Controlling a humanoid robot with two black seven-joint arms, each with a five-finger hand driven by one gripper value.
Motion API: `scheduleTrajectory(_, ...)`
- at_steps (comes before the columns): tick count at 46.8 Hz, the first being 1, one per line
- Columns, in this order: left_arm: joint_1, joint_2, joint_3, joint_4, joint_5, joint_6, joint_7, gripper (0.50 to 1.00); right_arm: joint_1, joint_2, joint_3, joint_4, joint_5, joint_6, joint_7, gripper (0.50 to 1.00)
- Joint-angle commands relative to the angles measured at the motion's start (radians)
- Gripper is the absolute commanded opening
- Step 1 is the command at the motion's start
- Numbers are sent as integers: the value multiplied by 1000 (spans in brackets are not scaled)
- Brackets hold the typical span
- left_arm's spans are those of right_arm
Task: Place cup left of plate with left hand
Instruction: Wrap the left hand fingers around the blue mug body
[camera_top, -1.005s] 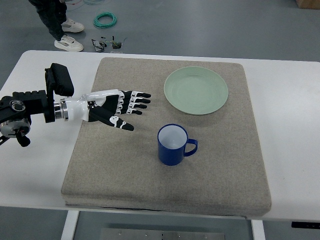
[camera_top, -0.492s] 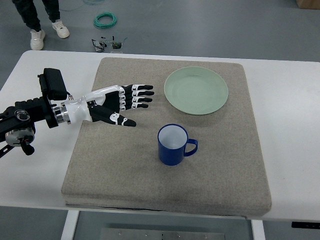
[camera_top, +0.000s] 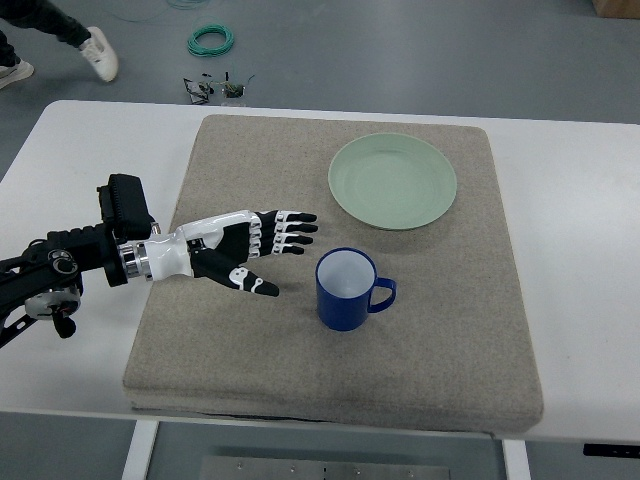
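The left hand (camera_top: 240, 250) hovers over the grey mat (camera_top: 200, 330), fingers extended and spread, grasping nothing. The blue cup (camera_top: 346, 292) stands upright just right of the hand, below the green plate (camera_top: 392, 181).

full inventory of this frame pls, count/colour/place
cup: 1, blue, white inside, on mat below plate, handle to the right
plate: 1, pale green, mat's upper right
mat: 1, grey-beige, table centre
table: 1, white
cable coil: 1, green, floor, top
small dark items: floor by table edge, unclear
person's shoes: 2, white, top left
left hand: 1, black and white, open, left of cup, apart from it
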Motion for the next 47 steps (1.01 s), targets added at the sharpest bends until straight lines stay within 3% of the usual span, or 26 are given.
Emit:
scheduleTrajectory(1, 0, -18, 0, 10, 0, 0, 1, 994, 0, 0, 0, 0, 0, 0, 0, 934)
scheduleTrajectory(47, -6, -170, 8, 72, 74, 0, 10, 994, 0, 0, 0, 0, 0, 0, 0, 934)
